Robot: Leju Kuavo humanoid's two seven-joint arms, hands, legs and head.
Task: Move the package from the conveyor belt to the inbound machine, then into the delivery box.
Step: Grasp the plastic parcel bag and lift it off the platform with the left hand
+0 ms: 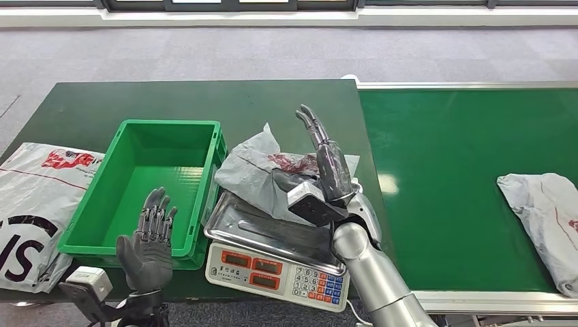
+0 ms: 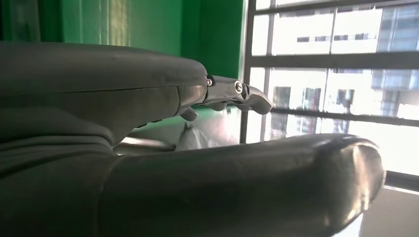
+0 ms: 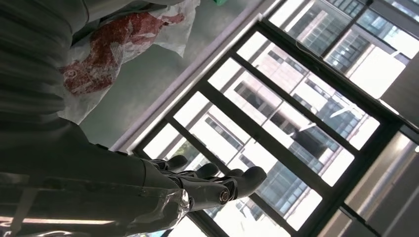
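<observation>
A crumpled grey package (image 1: 262, 170) with a red print lies across the far end of the scale's steel tray (image 1: 249, 221), partly on the green table. My right hand (image 1: 327, 160) is over its right part, fingers straight and pointing up, holding nothing. In the right wrist view the package (image 3: 113, 44) lies at the upper left, by the thumb of the right hand. My left hand (image 1: 151, 235) is open with fingers spread in front of the green delivery box (image 1: 102, 204). The left wrist view shows that hand (image 2: 148, 98) empty. A second grey package (image 1: 545, 211) rests on the conveyor belt (image 1: 463, 157).
The electronic scale (image 1: 272, 266) with its keypad sits at the table's near edge, next to the box. A large white printed bag (image 1: 34, 204) lies at the left end of the table. Grey floor lies beyond the table.
</observation>
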